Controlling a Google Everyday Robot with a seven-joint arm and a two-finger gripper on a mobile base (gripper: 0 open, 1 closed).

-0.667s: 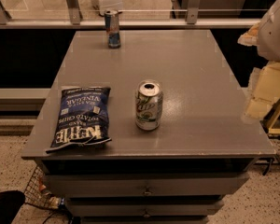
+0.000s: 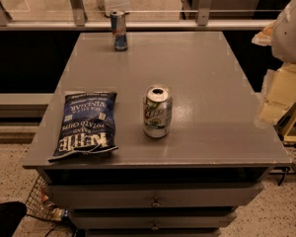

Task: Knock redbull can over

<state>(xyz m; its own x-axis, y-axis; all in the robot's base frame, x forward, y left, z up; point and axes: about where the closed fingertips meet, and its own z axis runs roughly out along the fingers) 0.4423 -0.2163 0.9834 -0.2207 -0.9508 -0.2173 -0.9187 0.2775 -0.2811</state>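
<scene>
The redbull can (image 2: pixel 120 30) is slim, blue and silver, and stands upright at the far edge of the grey table (image 2: pixel 212 83), left of centre. My arm (image 2: pixel 292 26) comes in at the right edge of the view. Its gripper (image 2: pixel 276 95) shows as pale blocks hanging beside the table's right edge, far to the right of the redbull can and nearer to me than it. Nothing is in contact with the can.
A wider white-and-green soda can (image 2: pixel 157 111) stands upright near the table's middle front. A dark blue chips bag (image 2: pixel 86 124) lies flat at the front left. A railing (image 2: pixel 138 24) runs behind the table. Drawers (image 2: pixel 153 199) are below the tabletop.
</scene>
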